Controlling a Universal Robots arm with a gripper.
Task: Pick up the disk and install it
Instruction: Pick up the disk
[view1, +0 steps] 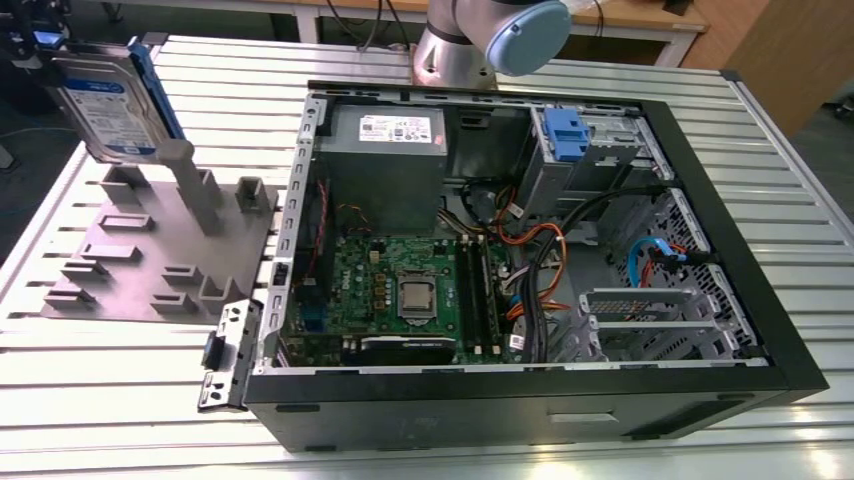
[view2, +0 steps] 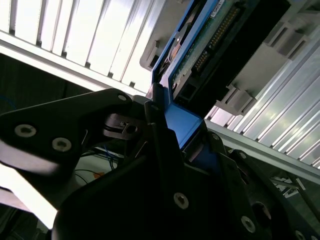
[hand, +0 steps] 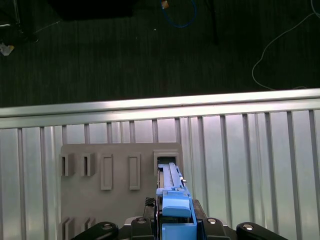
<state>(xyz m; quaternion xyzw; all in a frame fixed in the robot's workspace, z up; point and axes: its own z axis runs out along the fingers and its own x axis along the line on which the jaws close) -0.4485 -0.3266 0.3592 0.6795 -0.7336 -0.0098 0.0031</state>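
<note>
While hand (hand: 176, 224) clamps disk (view1: 114, 100) — upright; grey holder (view1: 147, 250) beneath

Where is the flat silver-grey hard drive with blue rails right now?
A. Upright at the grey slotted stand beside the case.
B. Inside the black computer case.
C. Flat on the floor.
A: the silver-grey hard drive stands upright at the grey slotted stand, outside the black computer case.
</note>
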